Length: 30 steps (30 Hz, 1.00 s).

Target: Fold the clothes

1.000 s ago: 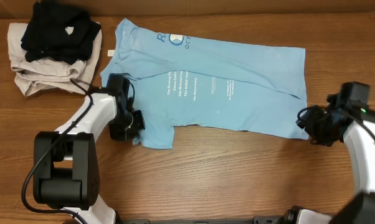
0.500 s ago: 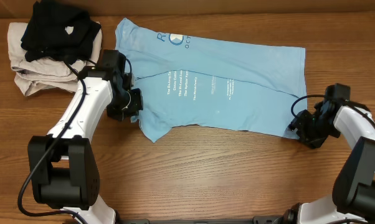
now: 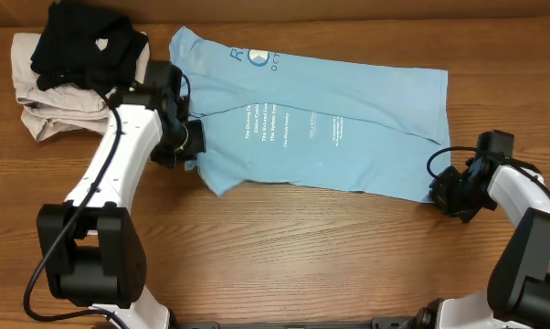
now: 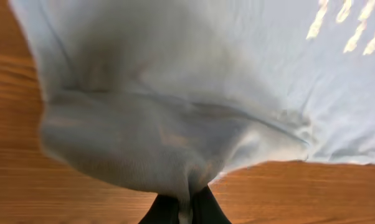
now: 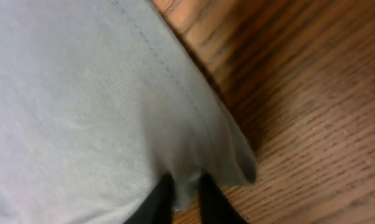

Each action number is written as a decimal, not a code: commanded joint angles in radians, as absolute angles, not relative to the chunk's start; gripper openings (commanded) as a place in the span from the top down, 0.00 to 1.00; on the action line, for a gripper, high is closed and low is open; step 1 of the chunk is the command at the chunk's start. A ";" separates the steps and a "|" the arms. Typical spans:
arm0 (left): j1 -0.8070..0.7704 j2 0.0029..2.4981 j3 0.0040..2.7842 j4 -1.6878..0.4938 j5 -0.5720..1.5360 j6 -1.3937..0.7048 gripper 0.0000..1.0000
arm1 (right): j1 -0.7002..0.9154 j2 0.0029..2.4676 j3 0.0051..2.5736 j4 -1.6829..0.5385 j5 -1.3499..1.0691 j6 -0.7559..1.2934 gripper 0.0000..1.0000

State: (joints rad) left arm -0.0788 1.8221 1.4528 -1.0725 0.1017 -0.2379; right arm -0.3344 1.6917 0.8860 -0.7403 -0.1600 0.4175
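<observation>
The light sky-blue T-shirt (image 3: 321, 128) lies spread across the table, white lettering up, partly folded lengthwise. My left gripper (image 3: 189, 157) is shut on the shirt's lower left sleeve edge and holds it lifted; in the left wrist view the cloth (image 4: 175, 124) hangs from the closed fingers (image 4: 186, 208). My right gripper (image 3: 444, 190) is closing on the shirt's lower right hem corner; the right wrist view shows the fabric (image 5: 81, 106) between the fingers (image 5: 184, 196).
A black garment (image 3: 83, 46) lies on a beige garment (image 3: 51, 105) at the back left corner. The wooden table (image 3: 302, 256) shows bare in front of the shirt. A small white tag (image 3: 163, 79) lies beside the shirt's left edge.
My left gripper has carried the sleeve edge up and toward the back, drawing the lower left flap inward. My right gripper has shifted slightly left, coming down onto the hem corner.
</observation>
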 commanded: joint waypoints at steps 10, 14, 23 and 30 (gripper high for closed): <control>-0.051 1.825 1.796 -1.266 -0.043 -0.221 0.96 | -0.368 1.572 0.856 -0.893 -0.224 0.416 0.96; -0.041 1.824 1.859 -1.376 -0.067 -0.220 0.96 | -0.408 1.423 0.856 -1.025 -0.264 0.339 0.96; -0.039 1.823 1.860 -1.495 -0.069 -0.221 0.96 | -0.416 1.211 0.856 -1.168 -0.289 0.314 0.96; -0.040 1.832 1.859 -1.282 -0.060 -0.240 0.96 | -0.416 1.230 0.856 -1.039 -0.290 0.319 0.96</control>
